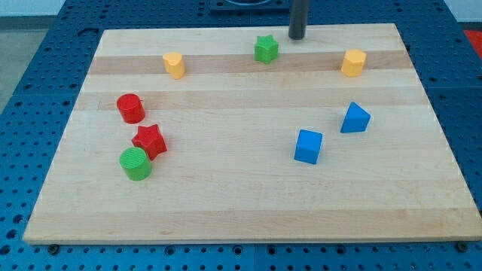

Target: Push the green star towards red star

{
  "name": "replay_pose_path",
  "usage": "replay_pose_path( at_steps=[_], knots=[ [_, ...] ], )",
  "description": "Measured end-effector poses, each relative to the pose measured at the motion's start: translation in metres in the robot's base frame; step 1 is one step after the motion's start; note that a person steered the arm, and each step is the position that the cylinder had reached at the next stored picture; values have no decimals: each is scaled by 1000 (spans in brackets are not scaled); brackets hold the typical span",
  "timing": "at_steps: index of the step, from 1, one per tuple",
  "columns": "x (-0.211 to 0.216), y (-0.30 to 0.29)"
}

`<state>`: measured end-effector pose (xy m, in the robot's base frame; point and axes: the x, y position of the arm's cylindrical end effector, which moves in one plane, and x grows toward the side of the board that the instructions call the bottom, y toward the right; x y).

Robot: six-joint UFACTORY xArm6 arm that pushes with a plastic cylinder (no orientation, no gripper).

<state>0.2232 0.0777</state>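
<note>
The green star [266, 49] lies near the view's top centre of the wooden board [241, 203]. The red star [149, 141] lies at the view's left, touching a green cylinder [135, 163] just below it. My tip [297, 36] is at the board's top edge, a short way up and to the right of the green star, not touching it.
A red cylinder [130, 108] stands above the red star. A yellow block [174, 65] is at the top left, another yellow block [353, 62] at the top right. A blue cube [308, 146] and a blue wedge-like block [355, 118] lie at the right.
</note>
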Motion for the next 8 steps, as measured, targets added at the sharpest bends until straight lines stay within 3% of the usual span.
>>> replay_pose_path(
  at_steps=[3,4,6,7,8],
  knots=[
    [100,-67],
    [85,-51],
    [14,-48],
    [32,-67],
    [78,-80]
  ],
)
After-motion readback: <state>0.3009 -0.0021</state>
